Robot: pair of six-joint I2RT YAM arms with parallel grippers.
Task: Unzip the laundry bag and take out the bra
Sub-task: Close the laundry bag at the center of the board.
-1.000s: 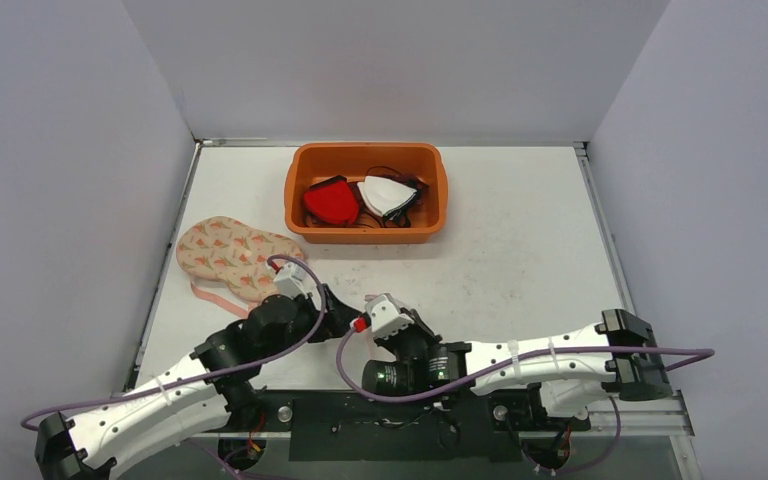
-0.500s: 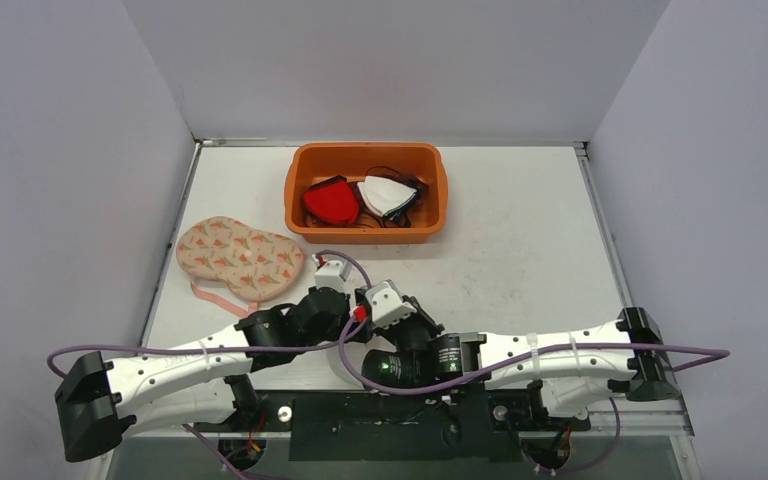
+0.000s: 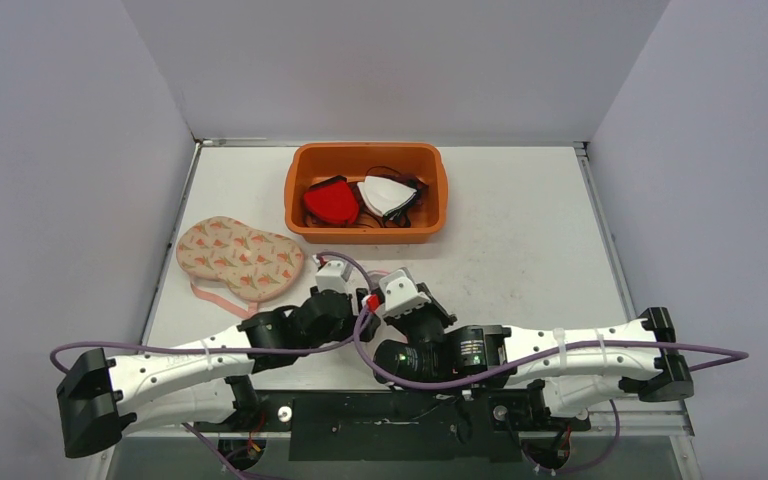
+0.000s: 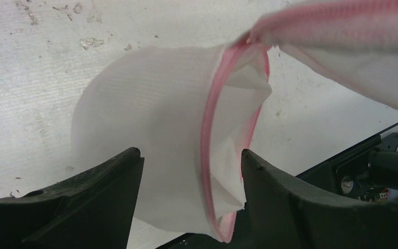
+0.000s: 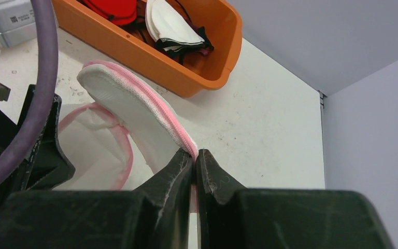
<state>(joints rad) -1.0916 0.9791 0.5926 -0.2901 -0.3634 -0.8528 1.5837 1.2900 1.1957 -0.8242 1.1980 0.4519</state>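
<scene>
The laundry bag is white mesh with a pink zipper edge, and it hangs lifted off the table with its mouth gaping. My right gripper is shut on that pink edge. My left gripper is open, its fingers astride the bag's loose lower flap; the right finger touches the cloth. A peach floral bra lies flat on the table to the left, apart from both grippers. In the top view both wrists meet at the near middle of the table and hide the bag.
An orange tub stands at the back centre and holds a red bra and a white one with black straps. In the right wrist view the orange tub sits just beyond the bag. Grey walls enclose the table on three sides.
My left arm has swung right, away from the floral bra, to the bag, and its jaws have narrowed slightly. My right arm has risen, still gripping the pink edge.
</scene>
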